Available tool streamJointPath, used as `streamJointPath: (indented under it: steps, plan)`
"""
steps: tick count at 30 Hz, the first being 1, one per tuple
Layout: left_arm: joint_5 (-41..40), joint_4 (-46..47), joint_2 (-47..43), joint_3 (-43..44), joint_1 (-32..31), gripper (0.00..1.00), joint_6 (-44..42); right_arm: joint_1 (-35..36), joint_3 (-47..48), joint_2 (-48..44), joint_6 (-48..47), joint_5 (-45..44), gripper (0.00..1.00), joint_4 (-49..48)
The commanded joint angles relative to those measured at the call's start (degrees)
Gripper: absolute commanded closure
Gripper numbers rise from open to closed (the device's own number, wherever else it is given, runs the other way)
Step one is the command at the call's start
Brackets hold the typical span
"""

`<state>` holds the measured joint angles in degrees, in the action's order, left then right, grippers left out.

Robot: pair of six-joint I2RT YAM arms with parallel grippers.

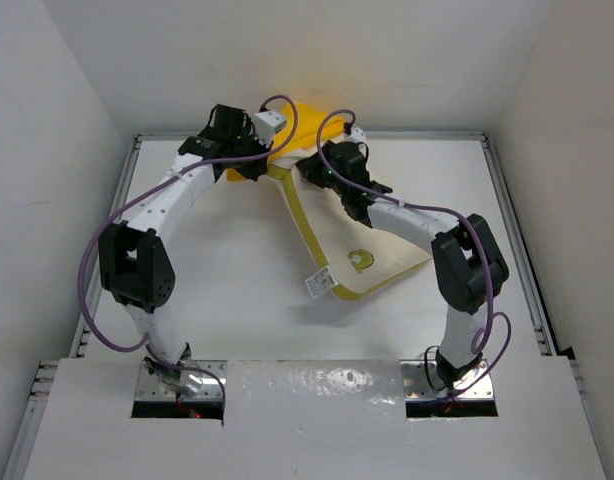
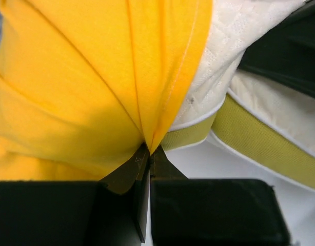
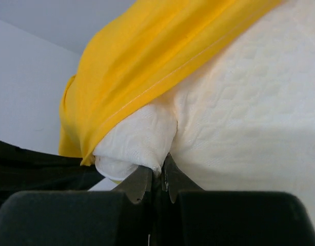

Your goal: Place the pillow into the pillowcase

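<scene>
Only the far end of the pillow (image 1: 372,242) sits inside the pillowcase (image 1: 305,118); the left gripper (image 2: 149,154) clamps the case, the right gripper (image 3: 157,171) clamps the pillow

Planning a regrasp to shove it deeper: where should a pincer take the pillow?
Likely the pillow's near corner by the logo, approached from the near side: it sticks out bare of the pillowcase, its yellow edge band exposed for pinching.

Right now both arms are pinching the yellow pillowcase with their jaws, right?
Not quite. Only the left arm's jaws pinch the yellow pillowcase. The right arm's jaws are shut on the white pillow itself, at a bunched corner, as the right wrist view shows.
</scene>
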<state>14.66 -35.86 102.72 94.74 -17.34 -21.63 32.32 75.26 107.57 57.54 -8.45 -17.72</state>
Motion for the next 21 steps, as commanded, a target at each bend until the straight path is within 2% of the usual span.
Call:
streamJointPath:
  steps: [1, 3, 6, 9, 13, 16, 19, 20, 21]
  plan:
    - [3.6, -4.6, -2.2, 4.3, -1.3, 1.00, -2.2, -0.7, 3.9, -4.1, 1.4, -1.6, 1.00, -15.3]
    - [10.9, -8.3, -2.2, 4.7, -3.6, 1.00, -5.4, -0.5, 6.2, -1.8, 2.0, -1.2, 1.00, -14.9]
    - [22.1, -7.7, -2.4, 1.3, -5.6, 1.00, -5.1, 0.0, 11.5, 4.0, 2.9, -2.2, 1.00, -14.5]
    - [29.0, -7.1, -2.3, -1.7, -6.9, 1.00, -4.0, 0.3, 16.6, 10.0, 3.2, -5.0, 1.00, -12.4]
    - [35.2, -10.1, -3.6, -3.9, -5.8, 1.00, -5.9, 0.0, 17.2, 12.3, 1.6, -6.0, 1.00, -10.0]
    - [36.9, -10.1, -4.7, -7.2, -1.6, 1.00, -5.6, 0.0, 11.9, 10.6, 0.0, -2.8, 1.00, -12.6]
    - [28.7, -9.4, -5.5, -10.2, 3.0, 0.99, -4.9, 0.2, 6.8, 6.9, -4.3, 5.0, 0.71, -13.4]
    - [23.1, -9.3, -5.5, -11.3, 4.3, 0.95, -5.2, 0.2, 6.0, 5.9, -6.9, 6.8, 0.60, -11.4]
    - [20.4, -9.2, -5.6, -11.9, 4.6, 0.91, -5.5, 0.2, 4.0, 3.7, -8.0, 8.2, 0.42, -10.2]
